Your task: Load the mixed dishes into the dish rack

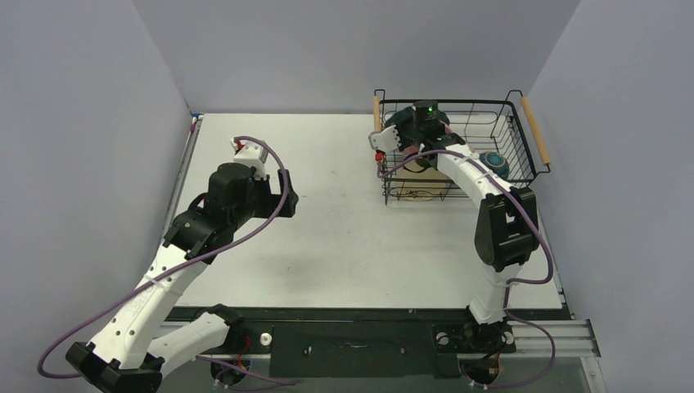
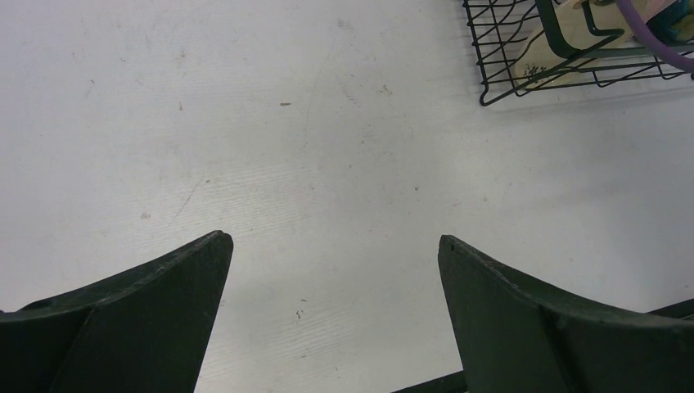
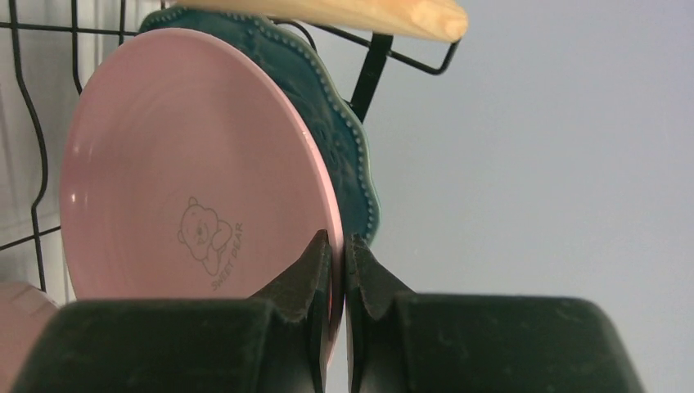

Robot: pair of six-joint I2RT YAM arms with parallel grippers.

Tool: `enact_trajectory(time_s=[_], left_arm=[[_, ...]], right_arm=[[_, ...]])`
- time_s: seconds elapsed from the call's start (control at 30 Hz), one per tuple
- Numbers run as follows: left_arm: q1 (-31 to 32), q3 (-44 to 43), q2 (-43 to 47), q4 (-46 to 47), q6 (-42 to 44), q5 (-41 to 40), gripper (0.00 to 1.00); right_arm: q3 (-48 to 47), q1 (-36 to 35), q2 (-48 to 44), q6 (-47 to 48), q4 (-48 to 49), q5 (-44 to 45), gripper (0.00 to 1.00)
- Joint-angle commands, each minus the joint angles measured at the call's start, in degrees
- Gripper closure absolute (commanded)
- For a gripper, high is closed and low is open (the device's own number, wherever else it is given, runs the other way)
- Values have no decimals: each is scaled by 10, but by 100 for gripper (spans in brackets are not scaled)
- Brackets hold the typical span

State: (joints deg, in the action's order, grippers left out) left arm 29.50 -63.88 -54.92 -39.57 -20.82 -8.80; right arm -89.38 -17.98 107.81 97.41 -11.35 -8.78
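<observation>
One wrist-only bear [image 3: 203, 233], pink round plate [image 3: 155, 139]

open table [image 1: 344, 237] beneath the left gripper [image 2: 334, 239] — dish rack [image 1: 475, 102] far right, right arm [image 1: 466, 172] and upright pink plate [image 3: 188, 164] inside it

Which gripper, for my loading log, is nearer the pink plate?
Right: right gripper grips the pink plate at the dish rack; left gripper hangs open over the table.

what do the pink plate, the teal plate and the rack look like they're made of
Pink round plate: likely glazed ceramic or melamine, glossy with soft highlights and a printed bear. Teal scalloped plate: similar, glossy, embossed beaded rim. Black wire dish rack: probably coated metal wire, matt; light wooden bar handles, pale, unvarnished-looking.
</observation>
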Motion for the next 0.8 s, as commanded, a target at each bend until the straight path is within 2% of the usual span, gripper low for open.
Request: enact_trajectory(time_s=[0.0,0.3,0.37,0.5,0.77], left_arm=[[6,-1,2,30,-4,-9,3],[8,8,9,31,-5,-11,3],[9,8,10,31,-4,-11,3],[10,10,10,31,-6,-11,3],[15,14,10,37,-7,-10,3]], right_arm=[[9,-7,7,25,32,-2,100],[14,-9,16,22,-12,-30,97],[19,-10,17,23,-15,-28,94],[33,-10,13,25,-16,-29,82],[73,-13,-5,0,4,-23,77]])
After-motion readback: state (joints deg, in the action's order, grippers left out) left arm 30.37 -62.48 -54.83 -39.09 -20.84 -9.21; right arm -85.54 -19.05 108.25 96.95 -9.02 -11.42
